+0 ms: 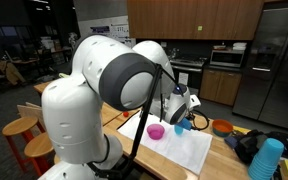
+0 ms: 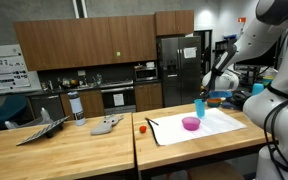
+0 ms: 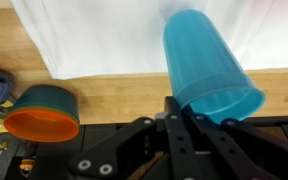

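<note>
Setting: shared kitchen in an office or lab building.
We note wood cabinets [image 2: 84,45], a steel refrigerator [image 2: 179,65], a microwave [image 2: 145,72] and an oven [image 2: 117,97] along the wall, with butcher-block tables [image 2: 64,150] in front.

Even overhead room light makes the white mat [image 1: 179,148] [image 2: 199,127] the brightest patch in both exterior views, and shadows on it are faint and soft. Behind the mat the kitchen lies dimmer. All pictures are coarse. In the wrist view the mat [image 3: 94,35] nearly washes out, and the blue cup [image 3: 209,60] against it glows, soft-edged.
</note>
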Robot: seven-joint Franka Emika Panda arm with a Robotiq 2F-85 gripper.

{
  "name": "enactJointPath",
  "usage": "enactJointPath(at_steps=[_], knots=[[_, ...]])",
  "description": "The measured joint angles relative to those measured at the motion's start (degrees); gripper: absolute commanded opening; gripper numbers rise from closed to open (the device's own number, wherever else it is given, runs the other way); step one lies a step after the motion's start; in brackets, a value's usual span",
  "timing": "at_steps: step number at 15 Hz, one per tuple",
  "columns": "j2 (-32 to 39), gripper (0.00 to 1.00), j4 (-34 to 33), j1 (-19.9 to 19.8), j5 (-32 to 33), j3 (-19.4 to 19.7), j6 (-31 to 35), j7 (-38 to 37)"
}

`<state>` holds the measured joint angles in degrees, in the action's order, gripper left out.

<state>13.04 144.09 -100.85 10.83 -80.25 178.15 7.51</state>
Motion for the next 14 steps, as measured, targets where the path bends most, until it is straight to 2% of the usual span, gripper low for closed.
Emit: enactJointPath(at_steps=[5,6,14], knots=[[0.4,0.01,0.1,0.0,-0.1,-0.1,-0.2,-0.7],[0.6,0.05,0.1,0.0,-0.3,-0.4,-0.1,-1.5],[1.3,0.05,0.0,0.0,-0.9,-1.5,0.2,-3.3]])
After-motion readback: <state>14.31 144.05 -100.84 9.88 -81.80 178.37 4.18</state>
